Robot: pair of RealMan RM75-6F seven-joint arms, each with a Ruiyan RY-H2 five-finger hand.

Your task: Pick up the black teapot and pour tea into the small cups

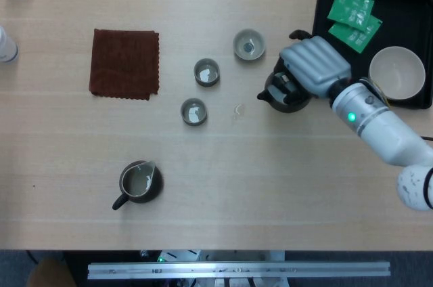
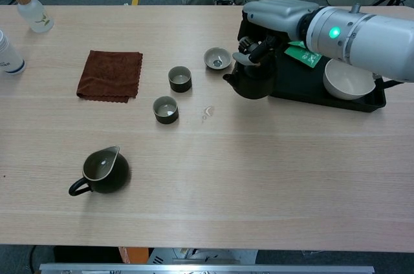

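Now, the desk point(image 2: 272, 177) is wide and pale, and at its far right sits a black tray point(image 1: 325, 3) with a white bowl point(image 1: 396, 72) and green packets point(image 1: 352, 9) in it. Off to the left lies the brown cloth point(image 1: 125, 63), with a dark pitcher point(image 1: 139, 183) nearer the front edge. Centre stage, the right hand point(image 1: 312, 65) has its fingers point(image 2: 253, 51) curled down over the top of the black teapot point(image 2: 249, 82), gripping it, and the pot hangs just clear of the desk, spout pointing left. The left hand is nowhere in either view.

Three small cups wait close by: the wide cup point(image 1: 248, 45) nearest the spout, then the upper dark cup point(image 1: 207, 72), then the lower dark cup point(image 1: 194, 112). A little spill mark point(image 1: 237, 110) shows between pot and cups.

The trick here, I'd say, is patience: bring the spout right over the wide cup's rim before tipping, keep the pot low, and roll the wrist slowly. How firm the hold on the handle is, the pictures can't tell me.
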